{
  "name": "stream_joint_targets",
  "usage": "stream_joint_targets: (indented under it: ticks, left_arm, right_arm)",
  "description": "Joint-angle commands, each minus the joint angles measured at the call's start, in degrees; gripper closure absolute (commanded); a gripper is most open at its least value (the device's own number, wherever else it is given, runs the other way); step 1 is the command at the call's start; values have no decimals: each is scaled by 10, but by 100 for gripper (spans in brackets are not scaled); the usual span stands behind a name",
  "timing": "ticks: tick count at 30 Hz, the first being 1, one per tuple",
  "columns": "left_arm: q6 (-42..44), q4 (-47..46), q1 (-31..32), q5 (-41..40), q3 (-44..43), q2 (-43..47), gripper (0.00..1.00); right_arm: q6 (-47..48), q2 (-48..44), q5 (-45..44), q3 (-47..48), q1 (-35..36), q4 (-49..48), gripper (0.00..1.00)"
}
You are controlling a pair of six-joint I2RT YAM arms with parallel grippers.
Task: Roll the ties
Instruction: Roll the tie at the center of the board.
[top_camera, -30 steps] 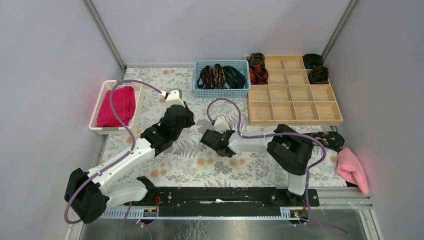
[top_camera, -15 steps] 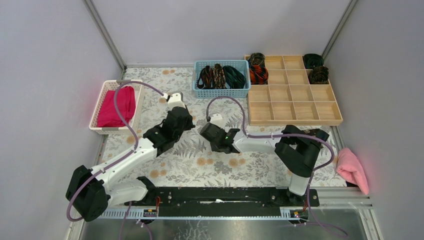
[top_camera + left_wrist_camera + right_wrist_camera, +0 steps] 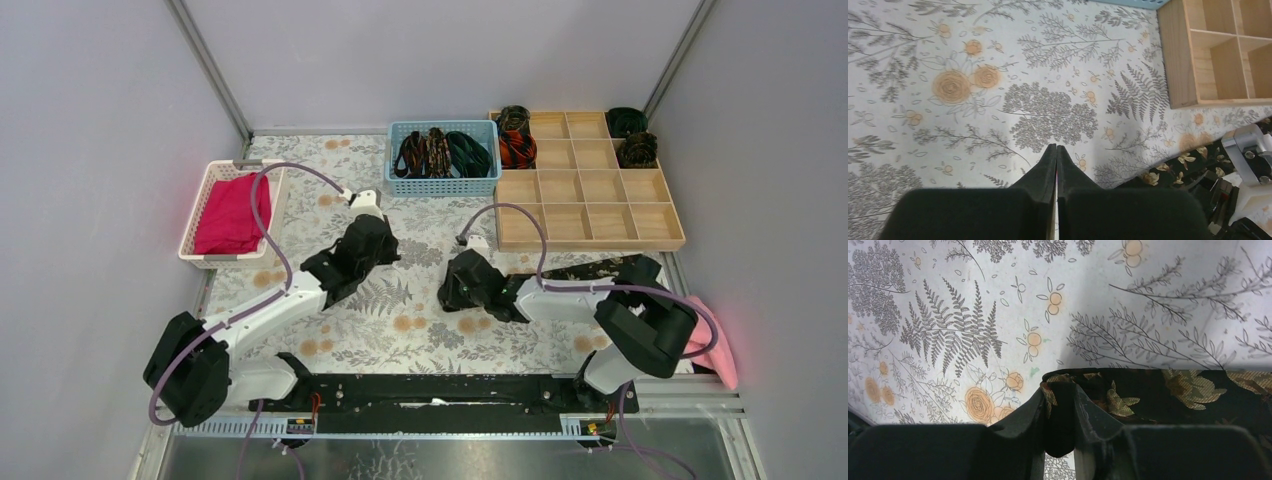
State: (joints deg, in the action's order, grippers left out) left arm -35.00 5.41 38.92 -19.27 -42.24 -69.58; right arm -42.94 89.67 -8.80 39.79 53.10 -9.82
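The flower-printed table [image 3: 400, 330] lies under both my arms. At its far right sits the wooden compartment tray [image 3: 585, 222], with four rolled ties [image 3: 517, 150] in its far compartments. Just left of it, the blue basket [image 3: 442, 187] holds loose ties [image 3: 440, 152]. A black gold-flowered tie [image 3: 1168, 390] lies flat in front of the tray, running out towards the table's right edge. My right hand [image 3: 1059, 390] pinches its folded end low over the table. My left hand [image 3: 1056, 150] is pressed together and empty, near the tie's end but apart from it.
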Motion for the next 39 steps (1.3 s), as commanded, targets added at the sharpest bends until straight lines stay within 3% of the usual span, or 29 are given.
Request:
stream_joint_targets:
  ticks: [1,10,21,30,33,36,39]
  left_arm:
    - [4,-85,2,50,18,-14,99]
    - [21,-131,39,62,14,-44,100]
    - [26,-105,43,28,7,-40,100]
    - [27,-93,43,14,21,-26,100]
    - [26,-102,44,24,28,-29,100]
    - [23,-113,48,34,29,-36,100]
    - [23,-120,61,36,21,-53,100]
  right_arm:
    - [-28,-31,2,-45,-10,0,73]
    - [-71,-125,40,-144,-64,-81,75]
    - [-108,-22,200,-113,-71,-206,77]
    - [-128,-18,198,-135,-72,-272,77]
    - [-151,-47,184,-188,-73,-325,77]
    - [-128,-74,162,-180,-75,-237,77]
    - [-129,-88,151,-201,-77,-241,77]
